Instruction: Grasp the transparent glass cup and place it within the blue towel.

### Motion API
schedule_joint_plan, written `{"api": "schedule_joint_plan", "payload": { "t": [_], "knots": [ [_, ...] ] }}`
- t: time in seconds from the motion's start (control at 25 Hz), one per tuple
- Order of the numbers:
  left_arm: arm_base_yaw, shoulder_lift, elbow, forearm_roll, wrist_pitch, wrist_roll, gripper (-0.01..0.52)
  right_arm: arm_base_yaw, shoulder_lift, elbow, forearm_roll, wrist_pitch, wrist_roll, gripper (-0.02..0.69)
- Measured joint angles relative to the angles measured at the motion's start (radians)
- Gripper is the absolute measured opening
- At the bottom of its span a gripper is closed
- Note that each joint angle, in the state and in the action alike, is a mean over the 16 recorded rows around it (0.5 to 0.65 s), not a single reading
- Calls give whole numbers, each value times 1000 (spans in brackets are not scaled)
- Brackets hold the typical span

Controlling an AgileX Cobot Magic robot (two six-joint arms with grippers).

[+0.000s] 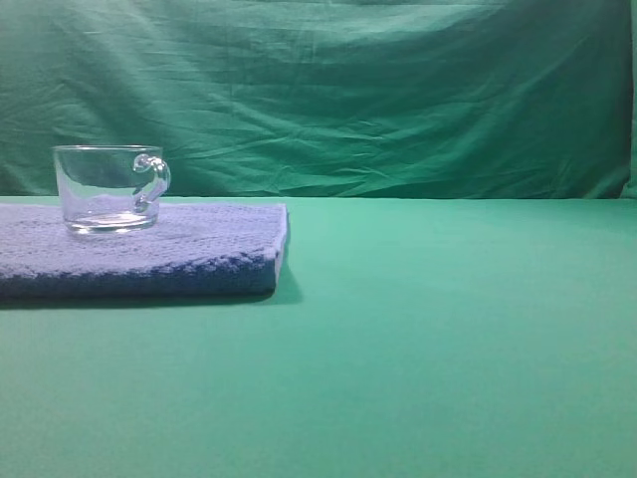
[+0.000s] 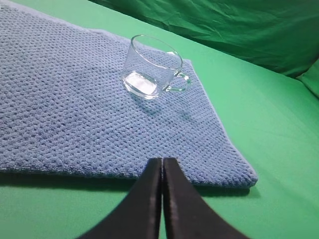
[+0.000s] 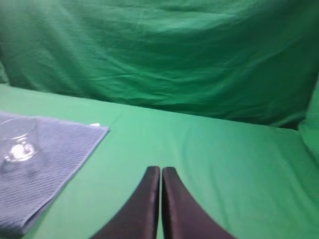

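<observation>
Left wrist view shows the glass cup (image 2: 152,67) standing upright on the blue towel (image 2: 75,109), near the towel's far right corner, handle pointing off the towel's right edge. Both grippers, left (image 2: 162,162) and right (image 3: 160,170), are closed and empty. The cup looks rigid, smooth, breakable; its rim seems the surest hold.

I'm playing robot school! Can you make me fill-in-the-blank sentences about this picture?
1. The cup stands on the ____ towel.
2. The cup's handle is made of clear ____.
3. The left gripper has its jaws ____.
4. The table cloth is ____.

Missing words: blue; glass; shut; green.
</observation>
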Motion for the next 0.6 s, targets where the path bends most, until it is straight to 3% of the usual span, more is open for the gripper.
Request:
{"api": "schedule_joint_plan", "payload": {
  "t": [0.28,0.6],
  "knots": [
    [0,0,0,0,0,0,0,-157,-115,221,8,-93,0,0],
    [0,0,0,0,0,0,0,-228,-157,392,20,-124,1,0]
  ]
}}
